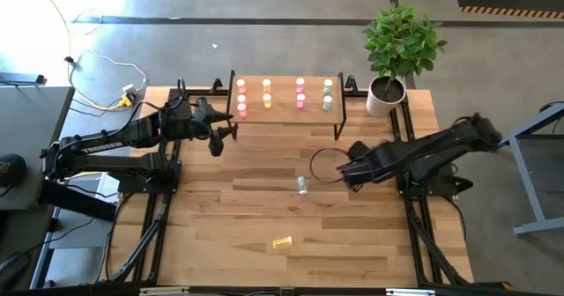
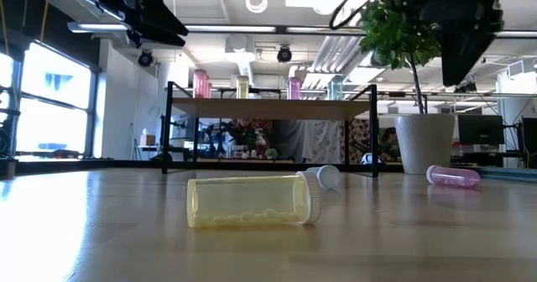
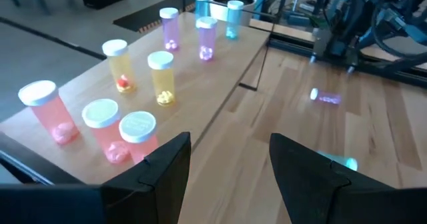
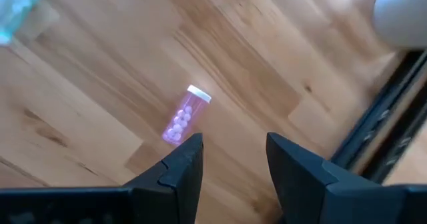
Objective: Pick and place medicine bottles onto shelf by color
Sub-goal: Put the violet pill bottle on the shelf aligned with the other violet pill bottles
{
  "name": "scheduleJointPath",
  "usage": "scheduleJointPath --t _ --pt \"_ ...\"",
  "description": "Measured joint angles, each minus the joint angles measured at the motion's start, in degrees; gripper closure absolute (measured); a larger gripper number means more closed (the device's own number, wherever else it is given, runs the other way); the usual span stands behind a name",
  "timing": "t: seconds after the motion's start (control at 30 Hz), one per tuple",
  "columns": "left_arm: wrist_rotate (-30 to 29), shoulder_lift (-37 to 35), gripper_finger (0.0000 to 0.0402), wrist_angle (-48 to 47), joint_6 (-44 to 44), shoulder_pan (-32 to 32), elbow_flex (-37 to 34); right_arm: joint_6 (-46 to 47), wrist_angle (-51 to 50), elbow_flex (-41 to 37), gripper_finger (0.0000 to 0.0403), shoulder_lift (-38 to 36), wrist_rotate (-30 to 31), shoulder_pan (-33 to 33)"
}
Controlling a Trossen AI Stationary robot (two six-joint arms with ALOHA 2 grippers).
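Note:
The shelf (image 1: 286,109) stands at the table's far side. Upright on it are red-orange (image 3: 103,127), yellow (image 3: 162,77), pink (image 3: 205,39) and pale green (image 3: 233,19) bottles. Three bottles lie on their sides on the table: a pale green one (image 1: 302,185), a yellow one (image 1: 282,241) and a pink one (image 4: 183,116). My left gripper (image 1: 226,136) is open and empty, just off the shelf's near left corner. My right gripper (image 4: 230,161) is open and empty above the pink bottle, which my right arm hides in the high view.
A white plant pot (image 1: 386,96) with a green plant stands at the far right, beside the shelf. Black frame rails (image 1: 414,217) run along the table's left and right edges. The lying pale green bottle is between the shelf and the yellow bottle.

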Motion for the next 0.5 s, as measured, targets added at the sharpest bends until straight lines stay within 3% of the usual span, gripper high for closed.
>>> scheduleJointPath --t 0.23,0.5 --pt "-0.1 0.0 0.0206 0.0 -4.9 0.0 0.0 4.9 9.8 -10.1 0.0247 -11.0 -2.4 -2.3" --pt "-0.2 0.0 0.0206 0.0 -12.1 0.0 0.0 7.3 17.9 -18.6 0.0227 -17.1 -4.0 -5.1"
